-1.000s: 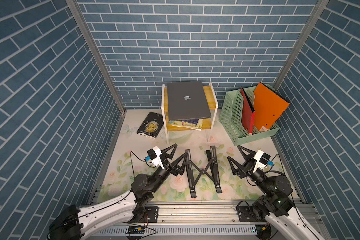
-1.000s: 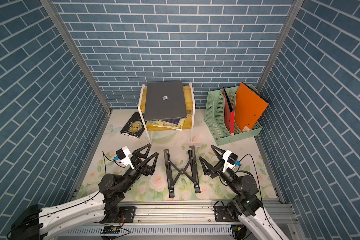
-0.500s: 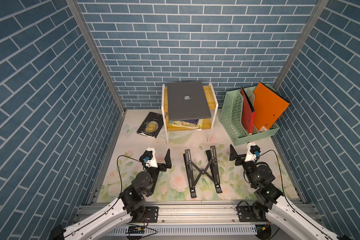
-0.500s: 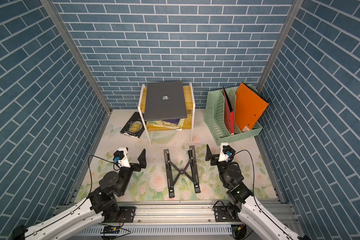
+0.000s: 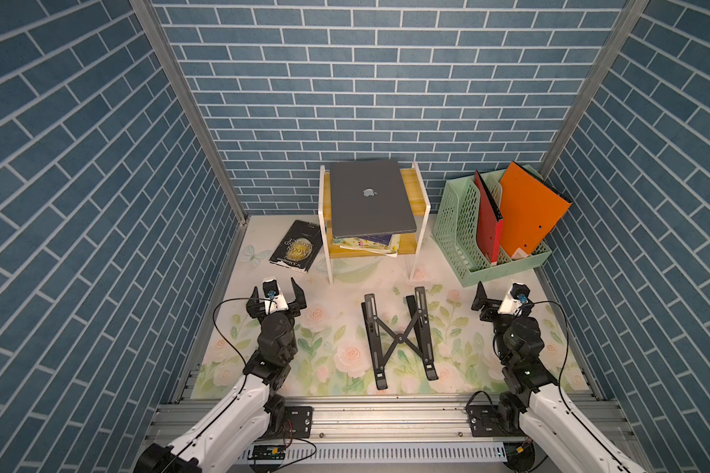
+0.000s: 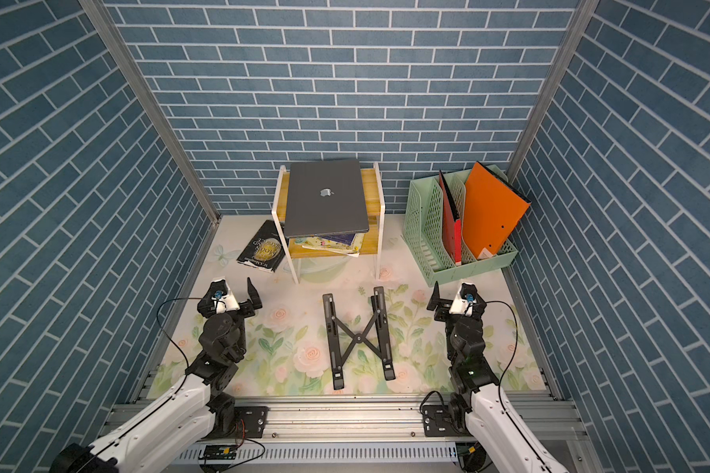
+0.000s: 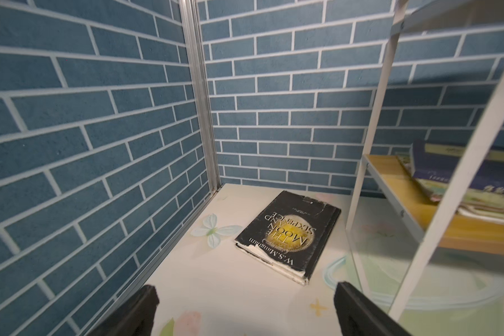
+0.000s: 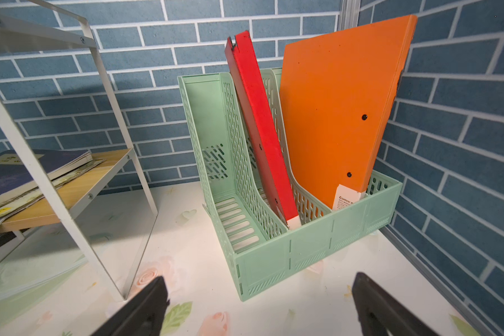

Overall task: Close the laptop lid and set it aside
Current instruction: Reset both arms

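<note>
The laptop (image 5: pixel 369 200) (image 6: pixel 324 200) is thin grey metal and lies flat on the top of the shelf at the back in both top views. The laptop lid (image 5: pixel 367 180) is down, with the apple logo facing up. My left gripper (image 5: pixel 274 286) (image 6: pixel 230 288) (image 7: pixel 246 291) hovers well above the mat at the front left. It is open and empty, and it points at the black book. My right gripper (image 5: pixel 503 288) (image 6: pixel 458 288) (image 8: pixel 259 279) is at the front right, open and empty, facing the green file rack. Both stand well short of the laptop.
A white-framed wooden shelf (image 5: pixel 421 192) holds books (image 5: pixel 369 241) on its lower board. A black book (image 5: pixel 298 245) (image 7: pixel 288 232) lies to the shelf's left. A green file rack (image 5: pixel 460 229) (image 8: pixel 274 261) with red and orange folders stands at the right. A black X-shaped stand (image 5: pixel 398 336) lies mid-front.
Both grippers have swung away from the stand, the left one leftward and the right one rightward, and now point toward the back. The laptop has not moved.
</note>
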You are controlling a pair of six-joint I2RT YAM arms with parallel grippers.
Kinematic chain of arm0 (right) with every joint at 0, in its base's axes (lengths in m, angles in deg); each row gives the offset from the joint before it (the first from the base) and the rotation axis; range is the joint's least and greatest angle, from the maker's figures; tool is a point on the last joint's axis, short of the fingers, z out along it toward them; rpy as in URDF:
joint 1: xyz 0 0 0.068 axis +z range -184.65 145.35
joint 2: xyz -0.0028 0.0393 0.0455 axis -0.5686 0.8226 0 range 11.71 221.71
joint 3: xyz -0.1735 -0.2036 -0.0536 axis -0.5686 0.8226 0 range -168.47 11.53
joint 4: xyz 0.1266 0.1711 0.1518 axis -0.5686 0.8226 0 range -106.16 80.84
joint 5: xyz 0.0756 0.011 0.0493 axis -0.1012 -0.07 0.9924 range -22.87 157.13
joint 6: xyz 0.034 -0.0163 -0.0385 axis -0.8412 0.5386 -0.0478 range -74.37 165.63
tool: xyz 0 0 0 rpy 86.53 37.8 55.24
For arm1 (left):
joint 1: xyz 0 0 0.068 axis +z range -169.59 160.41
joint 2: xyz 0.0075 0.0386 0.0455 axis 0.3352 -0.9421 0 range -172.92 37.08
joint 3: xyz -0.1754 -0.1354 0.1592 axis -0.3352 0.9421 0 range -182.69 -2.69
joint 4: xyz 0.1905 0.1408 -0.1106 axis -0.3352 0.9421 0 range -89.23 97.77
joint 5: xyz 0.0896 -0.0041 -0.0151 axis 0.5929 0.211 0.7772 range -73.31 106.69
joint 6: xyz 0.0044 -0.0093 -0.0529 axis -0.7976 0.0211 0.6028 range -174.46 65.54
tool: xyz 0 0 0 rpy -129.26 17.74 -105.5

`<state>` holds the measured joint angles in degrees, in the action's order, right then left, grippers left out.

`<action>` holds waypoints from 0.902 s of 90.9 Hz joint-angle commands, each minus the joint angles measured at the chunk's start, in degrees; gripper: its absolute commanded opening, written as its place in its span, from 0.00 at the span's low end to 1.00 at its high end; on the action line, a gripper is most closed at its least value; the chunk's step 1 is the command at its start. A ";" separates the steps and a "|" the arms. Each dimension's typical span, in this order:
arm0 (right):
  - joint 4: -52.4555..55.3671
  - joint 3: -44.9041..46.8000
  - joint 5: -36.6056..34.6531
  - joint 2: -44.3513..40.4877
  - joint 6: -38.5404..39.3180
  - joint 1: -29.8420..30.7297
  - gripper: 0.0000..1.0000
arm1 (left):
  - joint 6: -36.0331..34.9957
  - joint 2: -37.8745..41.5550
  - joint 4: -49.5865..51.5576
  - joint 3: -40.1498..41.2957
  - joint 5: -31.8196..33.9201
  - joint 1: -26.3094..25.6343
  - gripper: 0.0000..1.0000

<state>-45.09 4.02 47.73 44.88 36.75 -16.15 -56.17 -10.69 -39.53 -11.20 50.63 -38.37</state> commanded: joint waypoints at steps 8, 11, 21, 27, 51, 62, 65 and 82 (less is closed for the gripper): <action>-3.78 1.98 7.28 0.94 -1.56 -3.78 0.99 | -1.20 -19.28 -24.55 1.87 -13.25 7.90 1.00; -4.34 2.43 7.79 1.30 -1.33 -4.49 0.99 | -1.04 -23.36 -30.83 2.75 -13.76 8.38 1.00; -7.10 3.62 8.02 2.26 -0.89 -6.56 0.99 | -0.67 -38.61 -47.98 3.85 -15.28 9.90 1.00; -9.40 4.36 7.89 3.00 -0.85 -8.22 0.99 | 1.24 -39.25 -46.39 2.90 -15.64 11.37 1.00; -25.29 7.29 2.17 16.67 3.68 -11.50 1.00 | 2.40 -39.15 -37.19 -1.87 -18.46 13.69 1.00; -37.85 6.25 0.29 30.73 4.98 -11.97 0.99 | 2.55 -39.08 -36.92 -1.88 -18.46 13.59 1.00; -40.22 5.25 0.99 34.27 5.54 -12.26 1.00 | 2.51 -39.07 -36.84 -1.88 -18.53 13.68 1.00; -54.86 0.53 10.45 54.66 7.16 -16.74 1.00 | 2.51 -39.08 -36.93 -1.87 -18.50 13.68 1.00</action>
<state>-86.05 7.93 52.75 91.19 41.84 -30.46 -53.92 -49.99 -75.92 -12.95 32.51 -25.08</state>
